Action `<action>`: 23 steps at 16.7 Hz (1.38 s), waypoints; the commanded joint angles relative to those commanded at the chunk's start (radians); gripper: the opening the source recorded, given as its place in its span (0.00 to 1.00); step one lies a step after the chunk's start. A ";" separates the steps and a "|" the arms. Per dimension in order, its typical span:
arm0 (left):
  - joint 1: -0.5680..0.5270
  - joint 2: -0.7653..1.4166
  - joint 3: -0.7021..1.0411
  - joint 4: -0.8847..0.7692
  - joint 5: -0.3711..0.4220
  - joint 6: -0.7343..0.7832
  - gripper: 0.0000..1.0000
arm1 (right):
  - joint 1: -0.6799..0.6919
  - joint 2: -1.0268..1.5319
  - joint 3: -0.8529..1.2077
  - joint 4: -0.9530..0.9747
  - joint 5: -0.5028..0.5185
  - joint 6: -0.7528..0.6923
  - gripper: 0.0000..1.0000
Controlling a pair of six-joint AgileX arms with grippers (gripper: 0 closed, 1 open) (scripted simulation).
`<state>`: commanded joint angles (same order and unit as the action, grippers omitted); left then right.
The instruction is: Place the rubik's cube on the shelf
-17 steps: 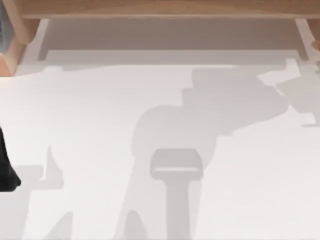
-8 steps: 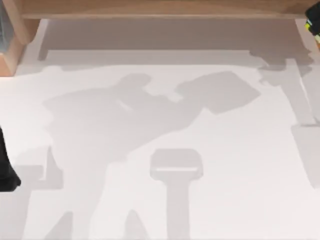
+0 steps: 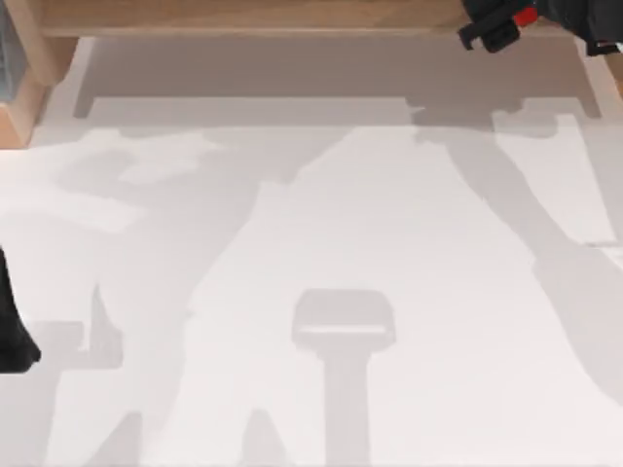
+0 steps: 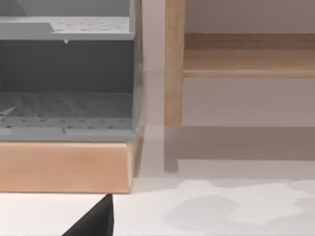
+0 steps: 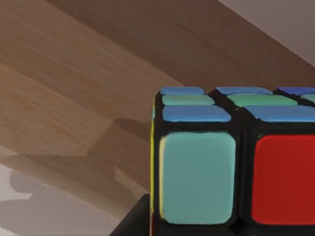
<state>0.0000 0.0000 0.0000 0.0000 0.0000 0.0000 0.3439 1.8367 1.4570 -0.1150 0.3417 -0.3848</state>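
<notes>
Right wrist view, nearest: the rubik's cube point(image 5: 231, 162) sits right against the camera, glossy square stickers in a black grid; one face shows a pale teal and a red sticker, the face above it blue and green ones. A dark finger point(image 5: 133, 219) edge shows at the cube's lower corner. Whether the fingers pinch the cube cannot be told. Behind the cube runs the shelf point(image 5: 74, 98), a flat tan board with fine straight wood grain, the cube's shadow cast on it.

Top view: right gripper point(image 3: 496, 24), black with a red patch, is over the shelf point(image 3: 243, 15) at the far edge, toward the table's right. The white table point(image 3: 389, 243) is smooth and matte, crossed by soft grey arm shadows.

Left arm point(image 3: 12, 331) is parked at the table's left edge. Left wrist view adds a tan upright post point(image 4: 173, 64), a wood-framed box point(image 4: 64, 164) with a grey perforated liner point(image 4: 64, 108), and the shelf board point(image 4: 246, 56) seen edge-on.
</notes>
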 joint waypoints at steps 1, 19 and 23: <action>0.000 0.000 0.000 0.000 0.000 0.000 1.00 | 0.025 0.008 -0.035 0.111 0.024 0.017 0.00; 0.000 0.000 0.000 0.000 0.000 0.000 1.00 | 0.261 0.323 -0.432 1.484 0.287 0.255 0.00; 0.000 0.000 0.000 0.000 0.000 0.000 1.00 | 0.261 0.324 -0.432 1.485 0.287 0.256 0.00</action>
<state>0.0000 0.0000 0.0000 0.0000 0.0000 0.0000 0.6053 2.1602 1.0253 1.3697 0.6289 -0.1292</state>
